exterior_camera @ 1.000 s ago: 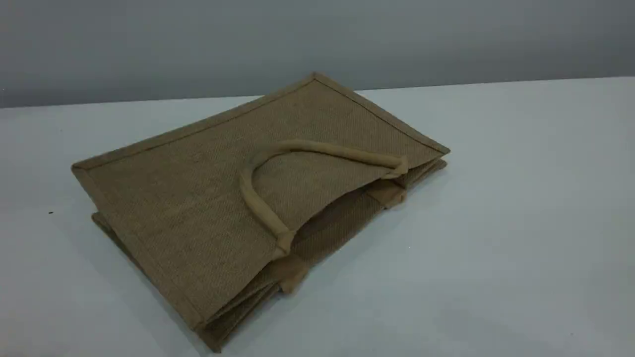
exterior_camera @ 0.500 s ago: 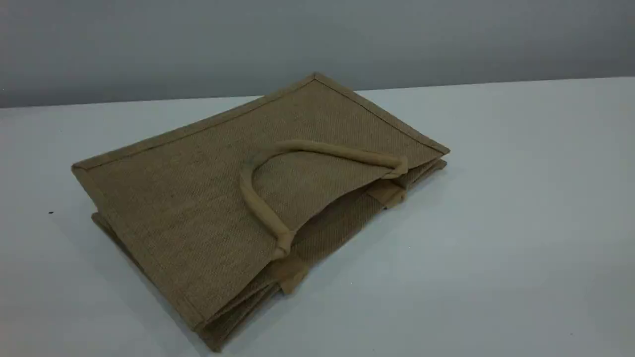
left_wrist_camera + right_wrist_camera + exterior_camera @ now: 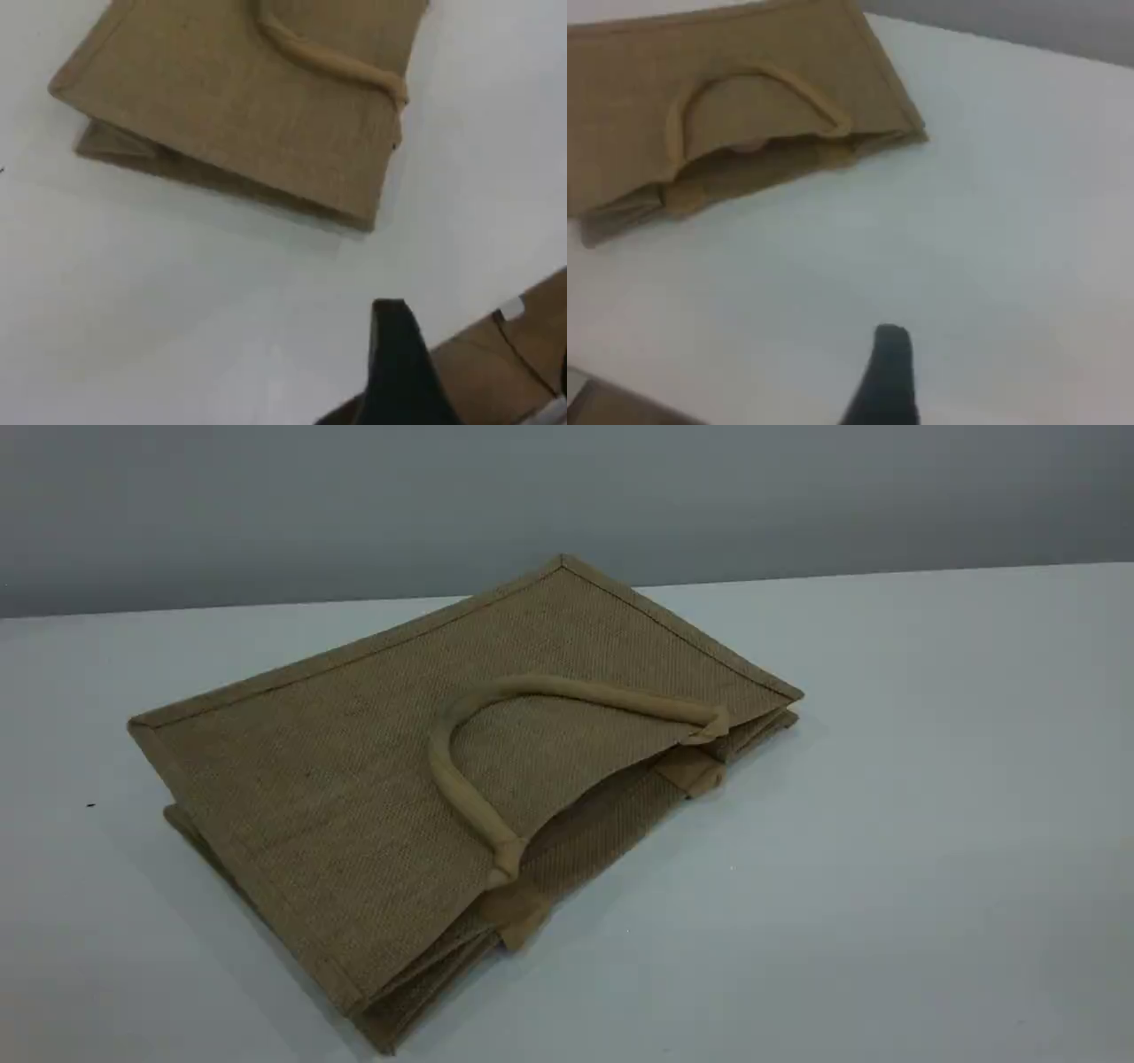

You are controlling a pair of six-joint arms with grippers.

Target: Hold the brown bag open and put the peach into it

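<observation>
Brown bag lies flat mid-table in the scene view, mouth facing four o'clock, one loop handle folded back on top. Left wrist view: bag at twelve o'clock, left gripper well apart, its spread impossible to tell. Right wrist view: bag at ten o'clock; right gripper spread wide, holding nothing.

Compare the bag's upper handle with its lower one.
The upper handle shows whole as a loop; the lower handle shows only two tan ends, its loop hidden. The upper handle lies folded back on the brown bag's top panel; the lower handle's ends stick out beneath it at the mouth. Both look tan.
</observation>
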